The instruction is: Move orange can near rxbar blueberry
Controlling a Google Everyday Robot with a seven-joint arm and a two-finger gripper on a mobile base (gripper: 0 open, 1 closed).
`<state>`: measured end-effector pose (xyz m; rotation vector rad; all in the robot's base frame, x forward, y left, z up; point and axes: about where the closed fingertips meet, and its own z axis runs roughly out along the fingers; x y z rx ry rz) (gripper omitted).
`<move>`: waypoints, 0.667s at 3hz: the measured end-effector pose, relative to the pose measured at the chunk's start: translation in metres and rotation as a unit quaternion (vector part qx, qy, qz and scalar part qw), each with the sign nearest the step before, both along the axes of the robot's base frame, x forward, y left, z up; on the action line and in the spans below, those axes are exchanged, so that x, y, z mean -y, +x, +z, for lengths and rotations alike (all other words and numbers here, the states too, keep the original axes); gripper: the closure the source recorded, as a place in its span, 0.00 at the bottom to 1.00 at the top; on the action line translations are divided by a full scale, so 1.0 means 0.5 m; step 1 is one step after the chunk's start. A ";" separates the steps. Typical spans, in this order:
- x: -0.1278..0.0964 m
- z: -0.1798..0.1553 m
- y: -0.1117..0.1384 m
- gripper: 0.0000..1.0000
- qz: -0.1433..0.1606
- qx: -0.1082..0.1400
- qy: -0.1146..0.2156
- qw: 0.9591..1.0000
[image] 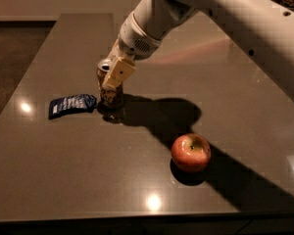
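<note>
The orange can (109,93) stands upright on the dark table (88,160), its silver top showing at the left of my gripper. My gripper (112,80) comes down from the upper right and is opening at the can, one tan finger (117,73) lying across its front. The rxbar blueberry (71,104), a flat dark-blue wrapper with white lettering, lies just left of the can, its right end almost touching the can's base.
A red-yellow apple (191,152) sits at the front right of the table. My white arm (225,13) crosses the upper right. The table's front edge runs along the bottom, and its left edge slants down toward the floor at left.
</note>
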<state>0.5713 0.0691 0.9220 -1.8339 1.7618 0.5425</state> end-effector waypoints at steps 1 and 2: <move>-0.003 -0.001 -0.001 0.28 0.001 -0.001 0.000 1.000; -0.006 -0.003 -0.002 0.05 0.003 -0.002 0.000 1.000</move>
